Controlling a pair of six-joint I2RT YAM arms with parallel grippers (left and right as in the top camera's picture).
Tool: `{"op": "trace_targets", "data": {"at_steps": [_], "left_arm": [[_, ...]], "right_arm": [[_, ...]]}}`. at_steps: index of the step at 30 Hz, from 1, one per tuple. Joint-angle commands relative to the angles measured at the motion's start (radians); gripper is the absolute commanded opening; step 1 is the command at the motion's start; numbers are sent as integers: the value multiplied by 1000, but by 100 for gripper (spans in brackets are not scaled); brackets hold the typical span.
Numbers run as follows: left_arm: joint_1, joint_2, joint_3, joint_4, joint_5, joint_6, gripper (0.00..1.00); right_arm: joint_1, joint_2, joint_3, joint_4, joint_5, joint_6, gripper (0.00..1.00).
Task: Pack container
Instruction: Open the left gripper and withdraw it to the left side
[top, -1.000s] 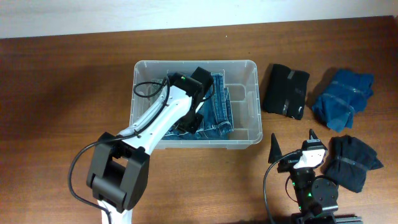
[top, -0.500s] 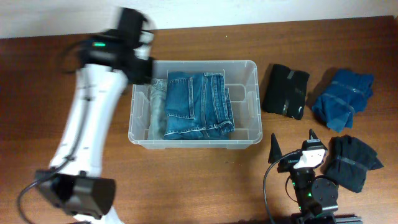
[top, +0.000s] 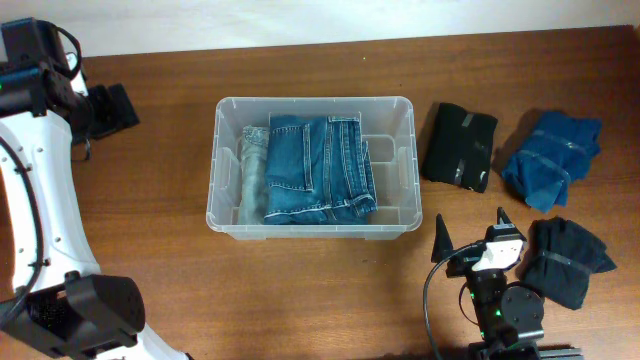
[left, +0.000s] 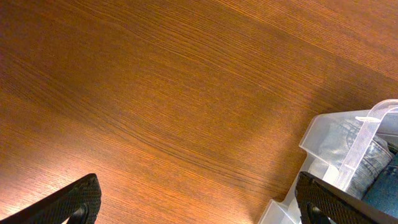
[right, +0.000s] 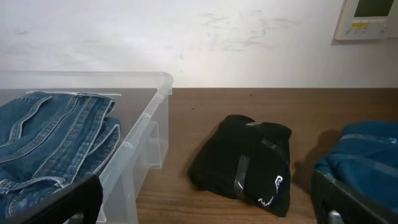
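While left gripper (left: 196, 186) and right gripper (right: 205, 186) gape wide | container (top: 312, 99): two folded jeans (top: 320, 170) (top: 252, 165) | outside: two black bundles (top: 460, 147) (top: 568, 262), one blue bundle (top: 550, 158)

Brown wood-grain table (top: 300, 290); white scuffed wall (right: 186, 37) behind it; pale panel (right: 371, 17) mounted on wall at upper right.

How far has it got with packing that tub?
Done: blue jeans and a paler pair lie folded in the container. In hand: nothing; left end effector and right end effector are open, empty. Left: black bundle, blue bundle and dark bundle on the table.
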Motion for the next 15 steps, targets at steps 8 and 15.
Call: {"op": "trace_targets", "data": {"at_steps": [8, 15], "left_arm": [[0, -8, 6, 2, 18, -5, 99], [0, -8, 6, 2, 18, -5, 99]], "right_arm": [[-3, -8, -6, 69, -55, 47, 99], [-4, 84, 324, -69, -27, 72, 98]]}}
